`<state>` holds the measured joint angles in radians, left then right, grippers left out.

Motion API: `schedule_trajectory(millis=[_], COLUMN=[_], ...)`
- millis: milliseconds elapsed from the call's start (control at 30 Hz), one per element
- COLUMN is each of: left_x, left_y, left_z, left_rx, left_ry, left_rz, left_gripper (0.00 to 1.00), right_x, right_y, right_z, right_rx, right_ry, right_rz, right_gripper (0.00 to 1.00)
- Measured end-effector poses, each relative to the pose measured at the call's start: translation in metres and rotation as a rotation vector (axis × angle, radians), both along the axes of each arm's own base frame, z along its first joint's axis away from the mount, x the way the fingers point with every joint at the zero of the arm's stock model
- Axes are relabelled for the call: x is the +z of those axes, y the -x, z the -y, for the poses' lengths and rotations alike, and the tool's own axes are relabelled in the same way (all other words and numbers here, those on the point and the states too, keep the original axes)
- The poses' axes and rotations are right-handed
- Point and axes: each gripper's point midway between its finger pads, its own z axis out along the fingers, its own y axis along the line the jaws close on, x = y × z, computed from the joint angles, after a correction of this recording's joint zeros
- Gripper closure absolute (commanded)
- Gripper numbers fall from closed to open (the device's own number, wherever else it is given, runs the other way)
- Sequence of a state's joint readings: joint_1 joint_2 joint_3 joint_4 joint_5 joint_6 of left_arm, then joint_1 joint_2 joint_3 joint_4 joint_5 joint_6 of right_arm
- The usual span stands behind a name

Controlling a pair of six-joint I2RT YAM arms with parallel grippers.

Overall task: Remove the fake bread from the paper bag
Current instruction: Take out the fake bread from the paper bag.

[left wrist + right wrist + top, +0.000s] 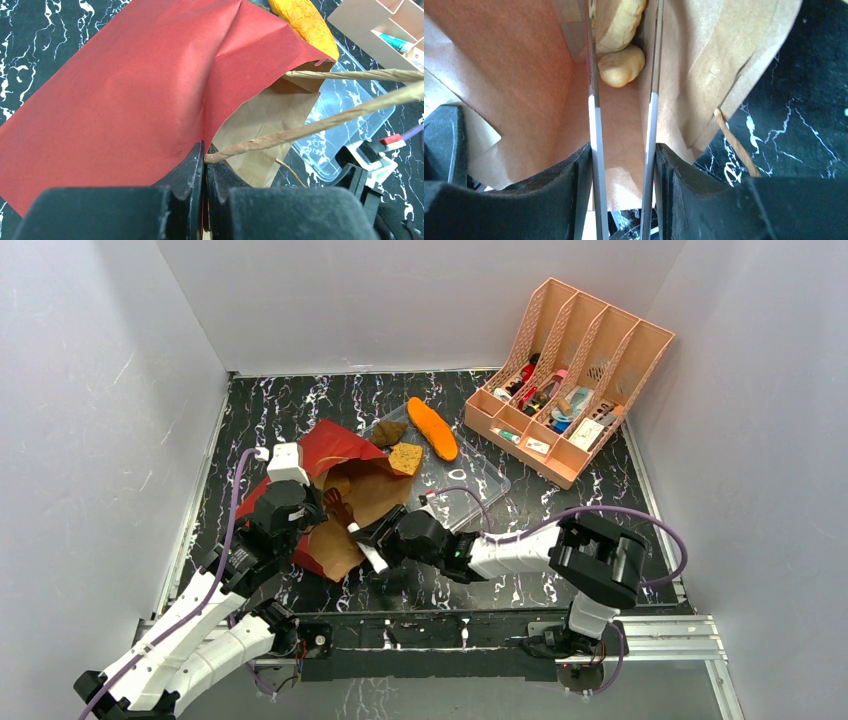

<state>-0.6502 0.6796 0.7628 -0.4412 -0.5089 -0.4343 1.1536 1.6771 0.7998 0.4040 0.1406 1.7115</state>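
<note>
The paper bag (335, 445) lies on its side, red outside, brown kraft inside (514, 65), mouth toward the arms. My left gripper (318, 502) (205, 150) is shut on the bag's red rim (125, 90), right where a twisted handle (280, 137) starts. My right gripper (355, 528) (624, 15) holds tongs that reach into the mouth, their thin arms apart. Two tan pieces of fake bread, a small lump (621, 66) and a larger piece (619, 20), lie between them deep inside; a dark gap shows on the right side. An orange loaf (432, 428), a dark lump (388, 432) and a tan slice (405, 458) lie outside.
A clear plastic tray (480, 480) (345, 115) sits right of the bag under the outside bread pieces. A pink slotted desk organizer (570, 380) with small items stands at the back right. Grey walls close in the black marbled table (270, 410).
</note>
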Motion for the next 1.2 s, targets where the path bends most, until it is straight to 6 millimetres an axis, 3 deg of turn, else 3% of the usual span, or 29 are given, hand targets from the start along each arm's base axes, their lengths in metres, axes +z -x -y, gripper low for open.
schedule_trajectory(millis=[367,667,833,967,1200], left_x=[0.000,-0.001,-0.003,-0.006,-0.012], left_y=[0.000,-0.001,-0.005,-0.007,-0.014], left_z=[0.001,0.003,0.002,-0.001,-0.012], left_rx=[-0.008,-0.009,0.014,0.048,0.135], left_ry=[0.002,0.000,-0.001,-0.008,-0.050], left_rz=[-0.002,-0.002,-0.010,-0.014,-0.029], left_gripper=[1.00,1.00,1.00,1.00,1.00], right_x=[-0.012,-0.019,-0.019,-0.003,0.051], right_y=[-0.030,-0.050,-0.050,-0.043,-0.022], right_z=[-0.016,-0.021,-0.018,-0.006,0.035], right_rx=[-0.031,-0.018,0.007,0.028,0.037], right_ry=[-0.016,-0.031,-0.007,0.017,-0.016], right_rz=[0.005,0.017,0.056,0.103,0.218], right_gripper=[0.59,0.88,0.95,0.97,1.00])
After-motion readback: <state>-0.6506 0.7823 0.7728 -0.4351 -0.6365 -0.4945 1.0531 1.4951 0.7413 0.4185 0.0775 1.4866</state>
